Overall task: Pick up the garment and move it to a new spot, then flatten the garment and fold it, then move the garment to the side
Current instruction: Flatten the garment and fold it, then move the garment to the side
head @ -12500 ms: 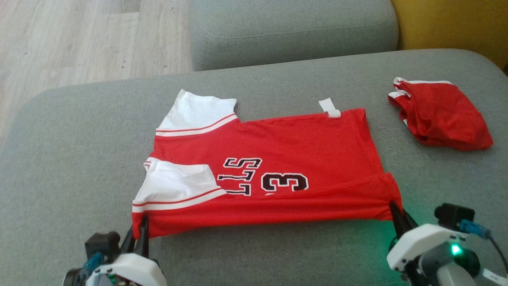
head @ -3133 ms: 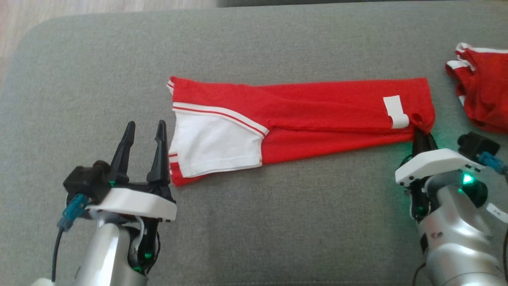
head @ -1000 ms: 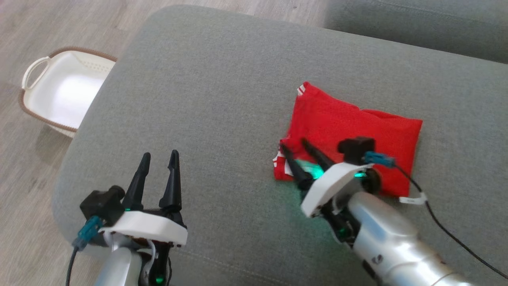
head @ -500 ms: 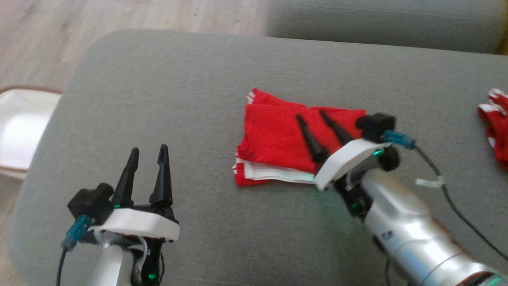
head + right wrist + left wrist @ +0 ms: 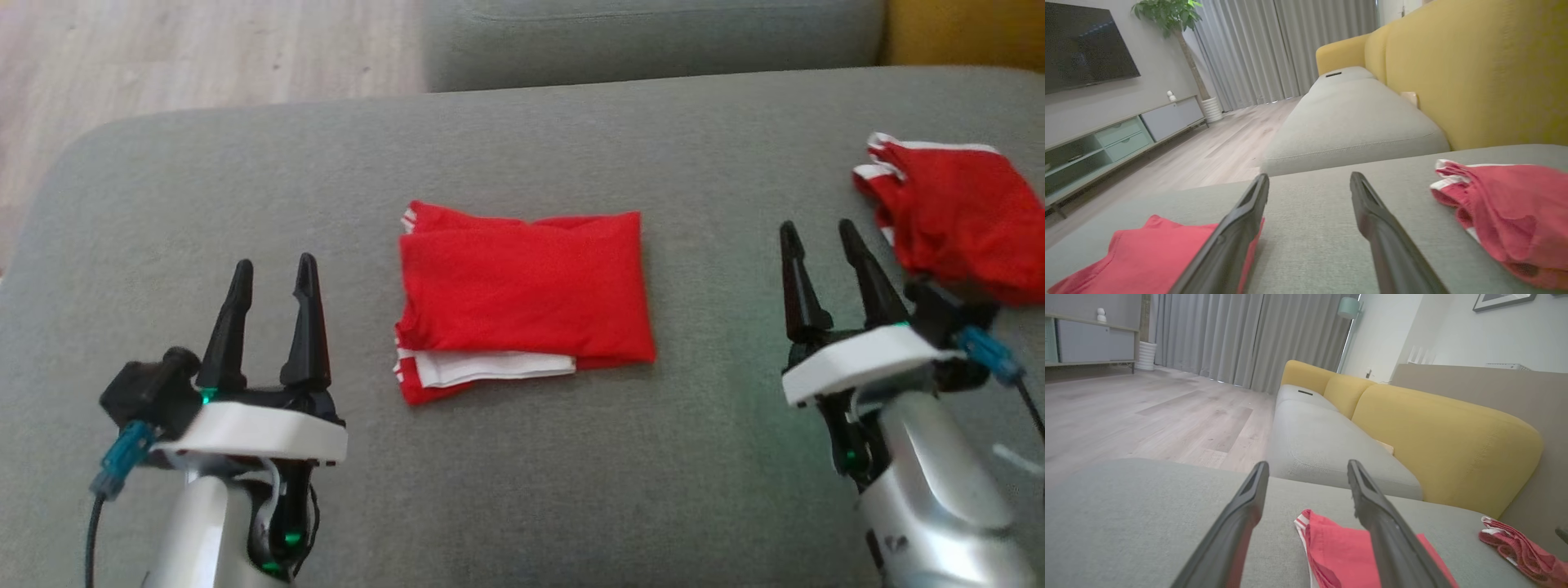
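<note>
The garment (image 5: 522, 294) lies folded into a compact red rectangle in the middle of the grey cushion (image 5: 522, 490), a white sleeve layer peeking out at its near edge. Its lettering is hidden inside the fold. It also lies low in the left wrist view as the garment (image 5: 1343, 555) and at the lower left of the right wrist view as the garment (image 5: 1147, 257). My left gripper (image 5: 273, 273) stands open to the left of it, nothing between its fingers. My right gripper (image 5: 816, 233) stands open to the right of it, apart from the cloth.
A smaller red garment with white trim (image 5: 955, 216) lies bunched at the cushion's right side, close to my right gripper. Another grey seat cushion (image 5: 653, 33) lies beyond, a yellow backrest (image 5: 1474, 69) to the right, wooden floor (image 5: 163, 57) to the far left.
The garment went from a long folded strip to a compact rectangle. My right gripper has drawn back off it to the right. The camera has swung right, so the white basket left the picture.
</note>
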